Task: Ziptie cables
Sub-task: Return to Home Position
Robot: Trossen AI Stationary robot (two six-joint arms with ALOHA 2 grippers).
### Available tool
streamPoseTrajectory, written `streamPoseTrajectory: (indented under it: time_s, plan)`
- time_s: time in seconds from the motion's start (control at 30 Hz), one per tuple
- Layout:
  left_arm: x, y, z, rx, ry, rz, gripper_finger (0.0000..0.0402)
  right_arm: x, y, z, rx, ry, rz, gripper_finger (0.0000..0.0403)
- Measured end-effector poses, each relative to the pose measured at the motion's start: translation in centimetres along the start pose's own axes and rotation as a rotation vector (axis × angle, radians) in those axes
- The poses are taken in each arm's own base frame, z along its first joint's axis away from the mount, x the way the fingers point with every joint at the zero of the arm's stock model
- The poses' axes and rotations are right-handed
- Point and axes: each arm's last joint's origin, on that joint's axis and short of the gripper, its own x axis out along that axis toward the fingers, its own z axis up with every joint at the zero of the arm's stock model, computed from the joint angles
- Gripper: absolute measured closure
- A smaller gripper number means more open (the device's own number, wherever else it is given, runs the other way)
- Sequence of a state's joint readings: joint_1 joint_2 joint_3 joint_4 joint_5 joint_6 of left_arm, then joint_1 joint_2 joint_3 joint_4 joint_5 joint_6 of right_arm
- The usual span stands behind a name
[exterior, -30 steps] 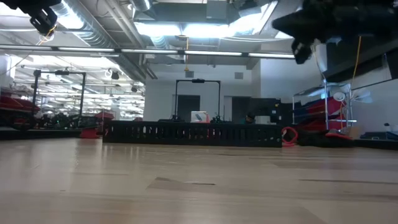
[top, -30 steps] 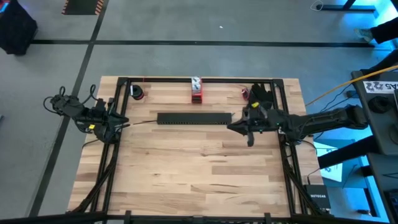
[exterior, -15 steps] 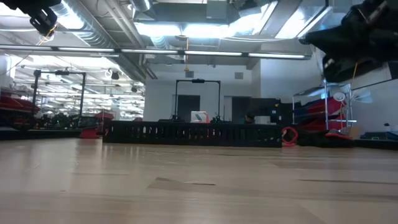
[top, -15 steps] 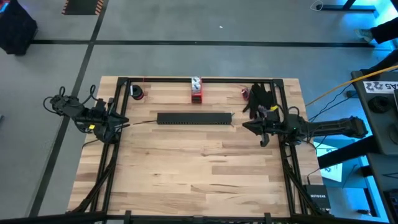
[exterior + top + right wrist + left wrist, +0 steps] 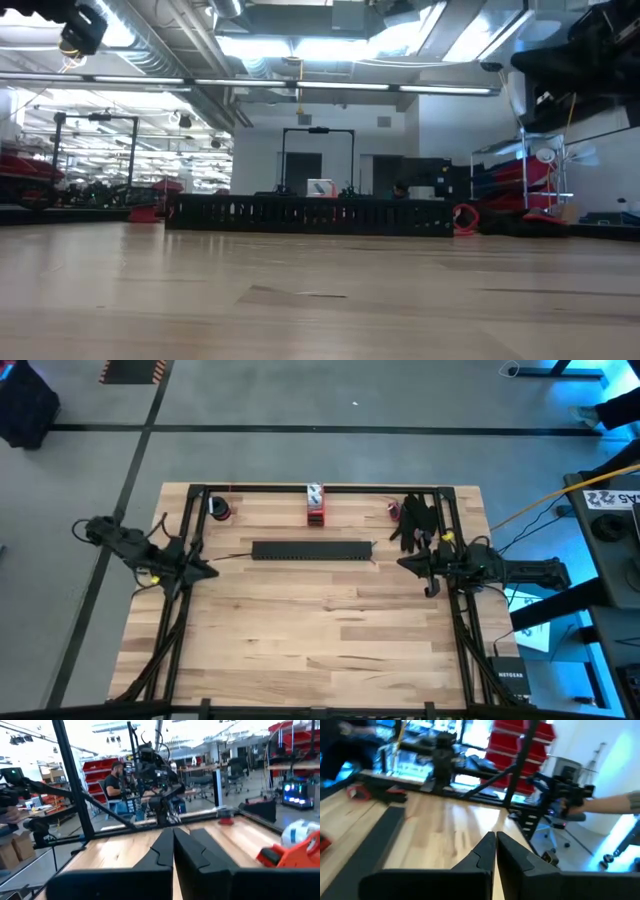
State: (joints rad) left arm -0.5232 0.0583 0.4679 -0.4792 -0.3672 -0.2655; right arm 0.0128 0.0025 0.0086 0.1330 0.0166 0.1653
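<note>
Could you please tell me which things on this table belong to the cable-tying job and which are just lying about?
Job in hand:
- black slotted duct, mid-table; a thin cable is visible at its left end
- left gripper and right gripper, both shut, at the table's sides

Lying about, along the far edge:
- red-and-white item
- small red item
- dark heap

We see a grey floor (image 5: 330, 455) around the wooden table (image 5: 320, 630), crossed by a dark stripe (image 5: 300, 428), with blue light (image 5: 590, 405) spilling in at one side. Level across the table, we look into a large workshop: silver ducts (image 5: 210, 95) and bright strip lights (image 5: 290, 45) overhead, a white back wall (image 5: 262, 160), red storage bins (image 5: 102, 769) on racks, and a person (image 5: 116, 782) seated at a bench.
</note>
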Motion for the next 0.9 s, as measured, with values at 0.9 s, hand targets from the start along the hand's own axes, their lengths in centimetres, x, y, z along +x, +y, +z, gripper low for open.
streamPoseTrajectory:
  time_s: [0.9]
  plan:
    - [3.7, 2.3, -6.4, 0.069, -0.014, 0.120, 0.0393, 0.0, -0.2, -1.3, 0.019, 0.133, -0.007, 0.0398]
